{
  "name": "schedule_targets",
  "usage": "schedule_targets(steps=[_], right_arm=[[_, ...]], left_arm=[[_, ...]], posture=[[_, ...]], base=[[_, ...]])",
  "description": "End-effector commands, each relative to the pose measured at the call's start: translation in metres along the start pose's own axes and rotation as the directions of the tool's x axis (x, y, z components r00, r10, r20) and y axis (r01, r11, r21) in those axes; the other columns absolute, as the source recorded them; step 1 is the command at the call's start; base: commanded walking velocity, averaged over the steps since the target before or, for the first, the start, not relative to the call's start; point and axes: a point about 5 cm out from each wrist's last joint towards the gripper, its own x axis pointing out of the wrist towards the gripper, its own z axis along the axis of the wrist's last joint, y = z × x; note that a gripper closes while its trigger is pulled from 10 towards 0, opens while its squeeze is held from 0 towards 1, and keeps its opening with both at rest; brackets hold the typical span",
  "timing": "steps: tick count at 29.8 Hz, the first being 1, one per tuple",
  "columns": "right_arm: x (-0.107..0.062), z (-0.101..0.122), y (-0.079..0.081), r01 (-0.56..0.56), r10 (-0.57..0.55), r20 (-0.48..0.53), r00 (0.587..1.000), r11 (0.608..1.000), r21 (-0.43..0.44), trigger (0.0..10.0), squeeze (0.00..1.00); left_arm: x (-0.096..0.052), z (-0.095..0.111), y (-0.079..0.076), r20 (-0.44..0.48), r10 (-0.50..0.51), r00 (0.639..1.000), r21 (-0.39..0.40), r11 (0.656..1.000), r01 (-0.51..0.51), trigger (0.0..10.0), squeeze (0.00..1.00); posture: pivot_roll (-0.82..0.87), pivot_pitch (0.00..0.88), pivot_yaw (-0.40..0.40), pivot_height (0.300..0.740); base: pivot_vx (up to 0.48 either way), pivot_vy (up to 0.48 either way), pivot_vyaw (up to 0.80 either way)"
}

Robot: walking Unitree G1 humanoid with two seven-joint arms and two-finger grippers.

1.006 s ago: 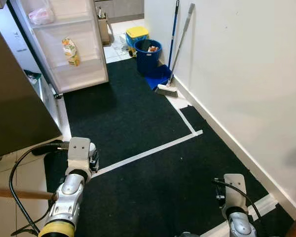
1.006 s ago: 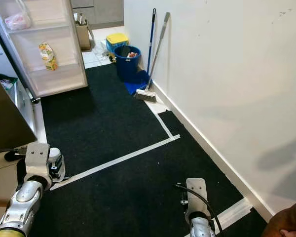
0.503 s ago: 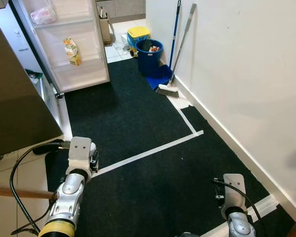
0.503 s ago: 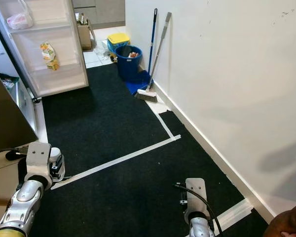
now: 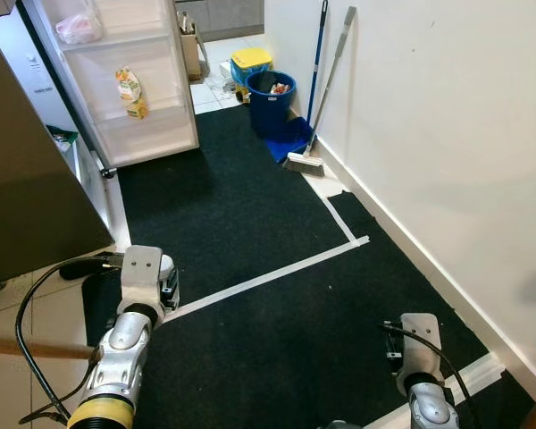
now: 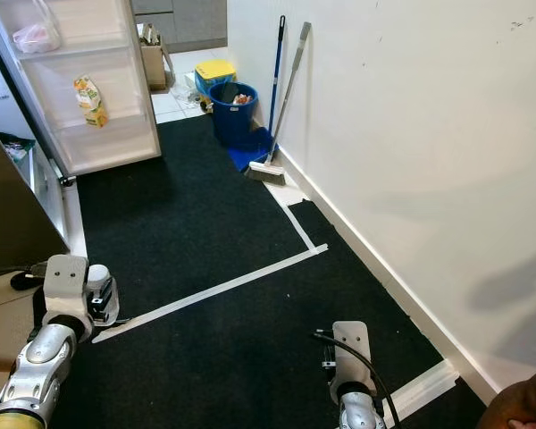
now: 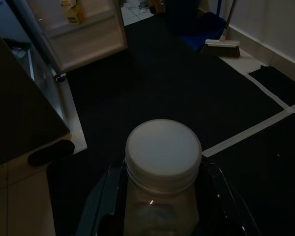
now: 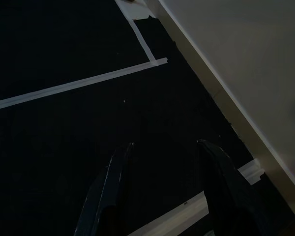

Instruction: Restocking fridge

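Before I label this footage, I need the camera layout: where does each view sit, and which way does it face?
Left and right eye views: on the head, looking forward and down over black carpet toward the open fridge door; both silver arms show.
Left wrist view: along the left gripper, shut on a white-lidded jar, facing the fridge.
Right wrist view: along the open, empty right gripper, facing carpet and wall.
Shared: the white tape line and the broom.

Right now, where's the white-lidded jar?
The white-lidded jar sits clamped in the left gripper, low on the robot's left over the black carpet, with the open fridge door ahead.
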Motion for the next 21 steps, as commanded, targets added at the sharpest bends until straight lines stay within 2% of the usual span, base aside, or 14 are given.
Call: schedule_targets(steps=[1,10,16,21], right_arm=[[0.0,0.001,-0.002,0.004,-0.004,0.013,1.0,1.0,0.01,10.0,0.0],[0.003,0.008,0.0,-0.013,0.015,0.035,0.999,0.999,-0.039,10.0,0.0],[0.003,0.008,0.004,-0.019,0.02,0.028,0.999,0.999,-0.039,10.0,0.0],[0.003,0.008,0.006,-0.025,0.026,0.027,0.999,0.999,-0.04,10.0,0.0]], left_arm=[[0.001,0.003,0.002,0.003,-0.003,1.0,0.008,1.0,0.003,10.0,0.0],[0.002,0.004,-0.01,0.017,-0.058,0.998,0.011,0.998,0.057,10.0,0.0],[0.004,0.007,-0.008,0.025,-0.068,0.997,0.014,0.998,0.068,10.0,0.0],[0.003,0.007,-0.007,0.032,-0.069,0.997,0.014,0.998,0.069,10.0,0.0]], posture=[[0.05,0.039,-0.015,0.74],[0.05,0.016,-0.006,0.74],[0.06,0.008,-0.008,0.74],[0.07,0.011,-0.007,0.74]], base=[[0.0,0.0,0.0],[0.0,0.0,0.0],[0.0,0.0,0.0],[0.0,-0.268,0.0]])
